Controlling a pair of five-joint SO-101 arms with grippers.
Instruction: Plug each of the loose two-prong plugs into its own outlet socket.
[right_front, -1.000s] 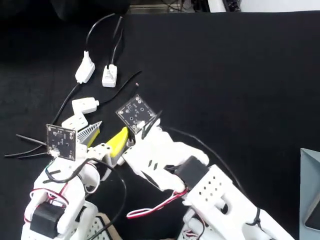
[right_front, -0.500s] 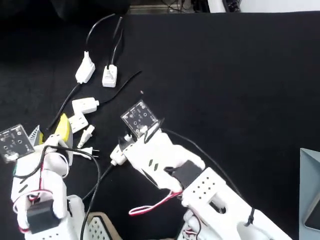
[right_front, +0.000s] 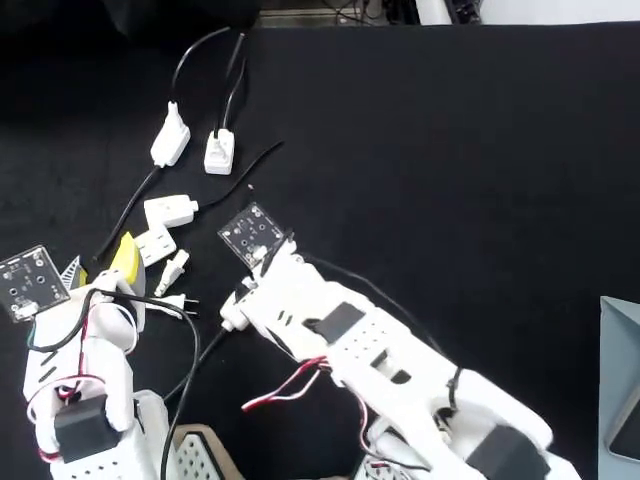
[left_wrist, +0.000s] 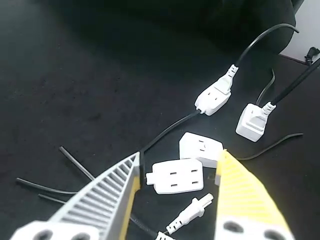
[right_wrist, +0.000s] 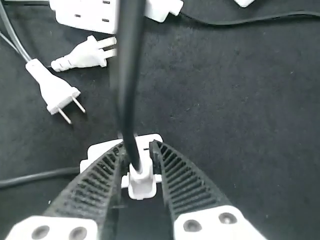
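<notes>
My right gripper (right_wrist: 137, 150) is shut on a white plug (right_wrist: 140, 181) with a black cord; the plug sits against a white socket block (right_wrist: 100, 150) under the fingers. From the high view this gripper (right_front: 238, 305) is a little left of the table's middle. Two loose white two-prong plugs (right_front: 172, 270) (right_front: 170, 302) lie just left of it, also seen as plugs (right_wrist: 82, 57) (right_wrist: 52, 92). My left gripper (left_wrist: 178, 156) hangs open above two white outlet blocks (left_wrist: 175, 176) (left_wrist: 201, 148) and one loose plug (left_wrist: 190, 212). Its yellow finger (right_front: 125, 255) is beside the outlet (right_front: 155, 243).
Two more white plug-and-socket pieces (right_front: 170, 140) (right_front: 218, 150) with black cords lie at the far left. Thin black cables (left_wrist: 75, 162) trail over the cloth near the left arm. A grey box edge (right_front: 620, 380) stands at the right.
The left arm swung away to the left, uncovering the two loose plugs, then stayed. The right arm came down a little, still holding its plug.
</notes>
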